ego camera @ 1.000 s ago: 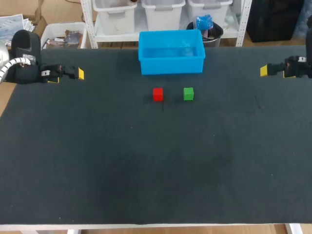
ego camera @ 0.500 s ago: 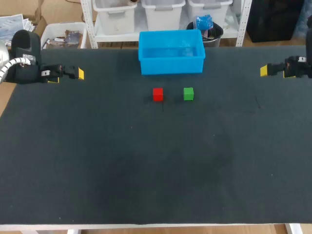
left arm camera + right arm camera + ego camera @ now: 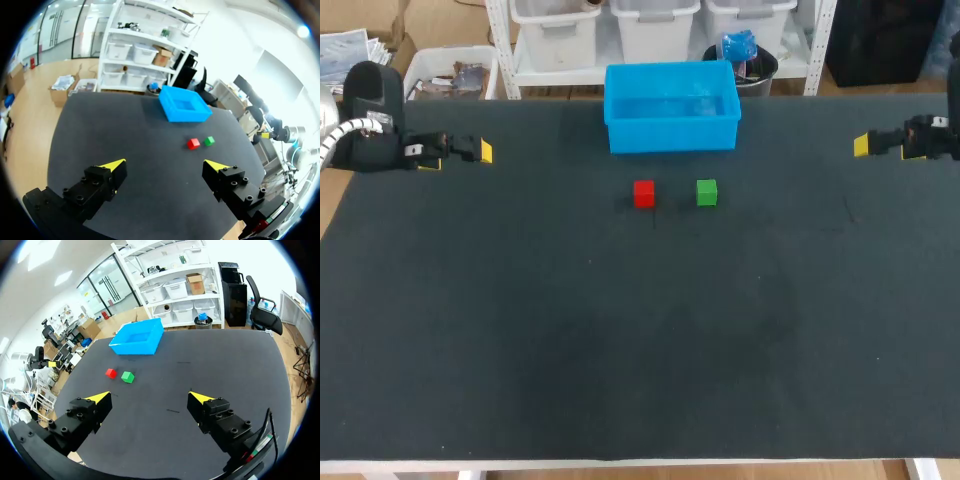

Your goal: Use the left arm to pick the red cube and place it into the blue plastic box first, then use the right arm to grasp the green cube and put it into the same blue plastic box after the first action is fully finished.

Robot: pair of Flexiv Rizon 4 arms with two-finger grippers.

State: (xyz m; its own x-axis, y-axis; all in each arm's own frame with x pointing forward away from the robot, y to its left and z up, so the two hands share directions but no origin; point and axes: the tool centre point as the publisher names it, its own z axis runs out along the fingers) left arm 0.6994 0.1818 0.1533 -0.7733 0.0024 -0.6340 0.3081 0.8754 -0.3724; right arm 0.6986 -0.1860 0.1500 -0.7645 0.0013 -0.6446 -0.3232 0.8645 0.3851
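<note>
- Red cube (image 3: 643, 193): small, sharp-edged block, matt red. It sits flat on the table, just left of frame centre, in front of the box. Untouched.
- Green cube (image 3: 707, 192): same form, just right of the red one, with a narrow gap between them.
- Blue plastic box (image 3: 672, 135): open-topped and rectangular, with smooth, slightly glossy walls. It stands upper centre, and nothing is visible inside.
- Table (image 3: 620, 350): dark, matt, felt-like cover.
- Left claw (image 3: 165, 164): upper left of the head view, fingers spread wide, empty, well apart from the red cube.
- Right claw (image 3: 150, 397): upper right, fingers spread, empty.
- Risk: the cubes lie close together, so a wide-spread left claw coming down on the red one could nudge the green one.
- Risk: an off-centre pinch on so small a block may twist it or let it slip.
- Risk: a low carry could clip the box's near wall.
- Risk: if the right arm starts early, both arms would crowd over the box.
</note>
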